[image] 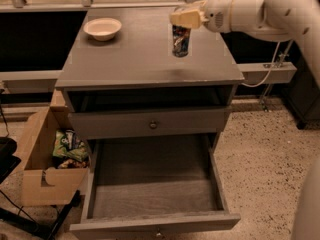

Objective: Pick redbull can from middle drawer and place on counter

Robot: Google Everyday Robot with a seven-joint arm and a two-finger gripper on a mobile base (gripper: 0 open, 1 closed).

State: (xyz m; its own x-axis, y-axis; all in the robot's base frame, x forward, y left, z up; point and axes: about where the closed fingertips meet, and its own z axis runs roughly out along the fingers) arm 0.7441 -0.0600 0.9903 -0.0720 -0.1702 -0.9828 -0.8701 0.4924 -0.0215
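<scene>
The redbull can (180,40), slim and blue-and-silver, hangs upright above the right middle of the counter (130,59), with its shadow on the top below it. My gripper (181,25), on the white arm reaching in from the right, is shut on the can's top with its cream fingers (187,18). The middle drawer (100,184) is pulled wide open at the bottom of the cabinet, and its wood-grain floor is bare.
A cream bowl (102,28) sits on the counter's back left. Under the top are a dark frontless slot (150,98) and a closed knobbed drawer front (152,124). A cardboard box (42,169) with snack bags (70,146) stands left of the cabinet.
</scene>
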